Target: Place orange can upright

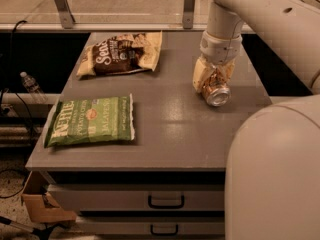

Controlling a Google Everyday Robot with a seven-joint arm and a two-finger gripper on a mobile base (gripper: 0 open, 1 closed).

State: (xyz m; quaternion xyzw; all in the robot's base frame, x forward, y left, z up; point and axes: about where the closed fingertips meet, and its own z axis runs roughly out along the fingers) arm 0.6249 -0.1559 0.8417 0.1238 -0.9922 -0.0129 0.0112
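The orange can (218,95) lies on its side at the right of the grey table (170,134), its silver end facing the camera. My gripper (213,83) comes down from above on the cream arm and straddles the can's body. One pale finger (199,76) presses its left side and the other sits on its right side. The fingers are shut on the can, which still rests on the table top. The can's far end is hidden behind the gripper.
A green chip bag (92,120) lies flat at the front left. A brown chip bag (122,53) lies at the back left. The robot's large cream body (275,174) fills the lower right. Drawers (166,202) sit under the table, and a rail runs behind it.
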